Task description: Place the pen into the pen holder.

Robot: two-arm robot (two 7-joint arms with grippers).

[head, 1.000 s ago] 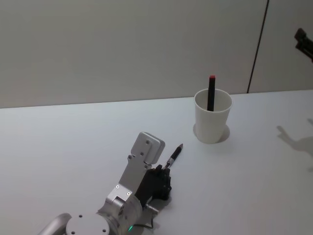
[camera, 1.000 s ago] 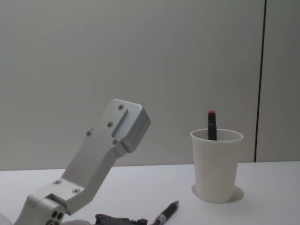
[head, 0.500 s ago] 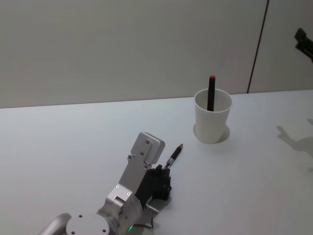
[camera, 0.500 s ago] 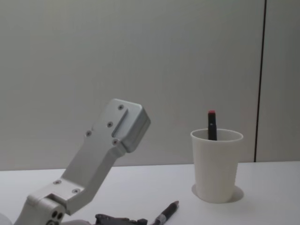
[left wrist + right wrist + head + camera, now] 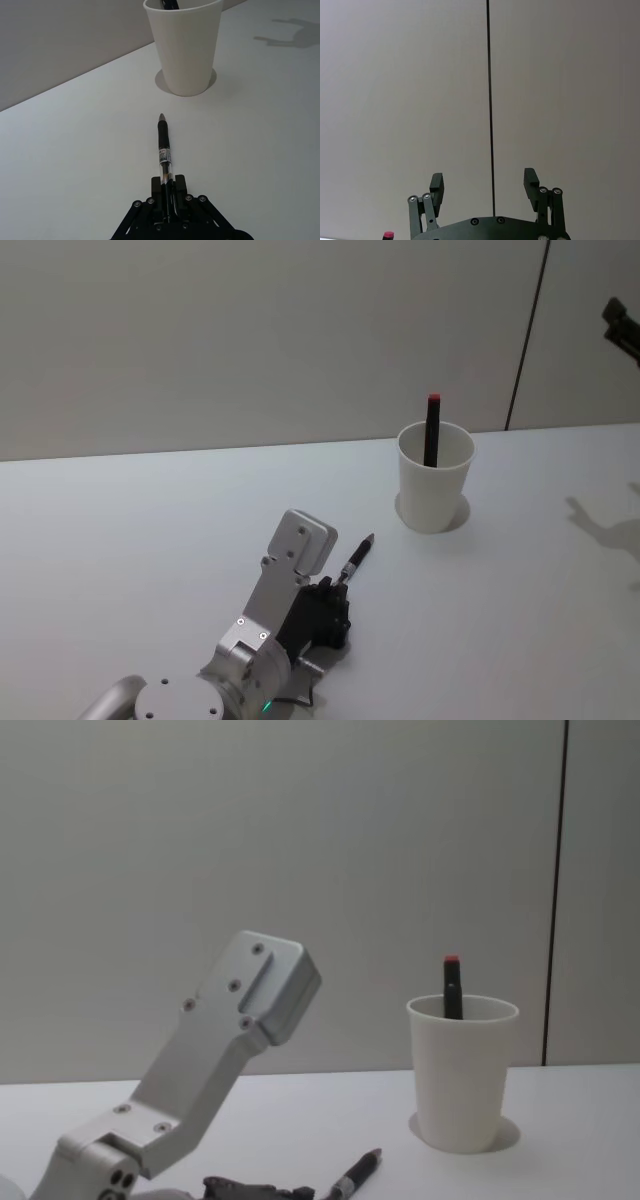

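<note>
At the near middle of the bench (image 5: 150,530), the left gripper (image 5: 167,187) sits low, its two fingers closed together on the rear end of the pen (image 5: 164,145). From this grip the pen runs straight forward, its barrel low over the white surface and its tip pointing toward the cup (image 5: 184,55). Whether the barrel touches the bench cannot be told. A stretch of bare bench separates the tip from the cup's base, so pen and cup are near but apart. Seen from the head, the pen (image 5: 355,558) lies at a slant, ahead of the gripper, to the left of the cup and nearer the robot. The cup stands upright toward the far edge of the bench, close to the wall (image 5: 250,340). A second pen (image 5: 433,430), dark with a red top, stands inside it and rises above the rim. Up at the far right, the right gripper (image 5: 484,182) is held well above the bench with its fingers spread apart, holding nothing and facing the wall.
</note>
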